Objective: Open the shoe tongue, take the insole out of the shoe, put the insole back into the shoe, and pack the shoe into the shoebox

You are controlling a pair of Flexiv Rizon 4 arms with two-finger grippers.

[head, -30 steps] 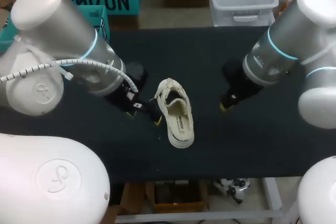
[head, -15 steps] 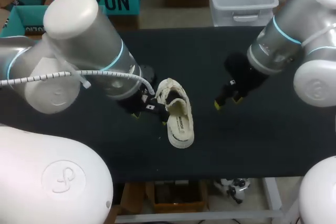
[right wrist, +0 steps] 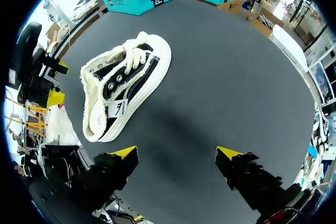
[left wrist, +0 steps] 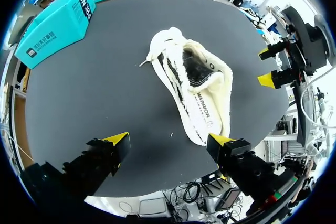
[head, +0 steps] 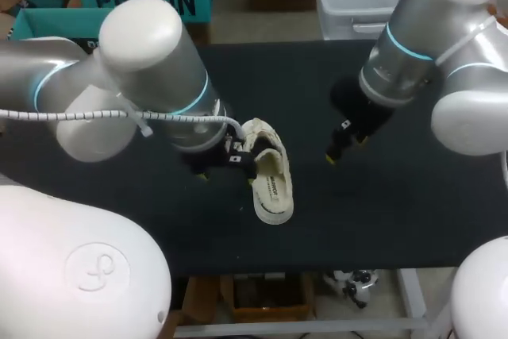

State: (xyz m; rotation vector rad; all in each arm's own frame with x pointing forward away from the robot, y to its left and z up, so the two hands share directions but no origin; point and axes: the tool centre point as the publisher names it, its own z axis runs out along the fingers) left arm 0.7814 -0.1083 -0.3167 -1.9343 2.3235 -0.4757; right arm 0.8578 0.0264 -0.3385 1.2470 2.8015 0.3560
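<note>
On the black counter (head: 381, 220), the shoe (head: 268, 171) stands on its sole, its insole (left wrist: 202, 111) apparently inside and untouched. Left jaws hang apart close beside it and right jaws apart, clear of it. Every step, packing included, seems yet to be done.

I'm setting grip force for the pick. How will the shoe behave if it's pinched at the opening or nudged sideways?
The shoe is a low canvas one, so it is probably light. Its collar looks soft and frayed and would likely fold under a pinch, while the rubber sole should stay stiffer. Being low and wide, it would more likely slide or spin than tip.
</note>
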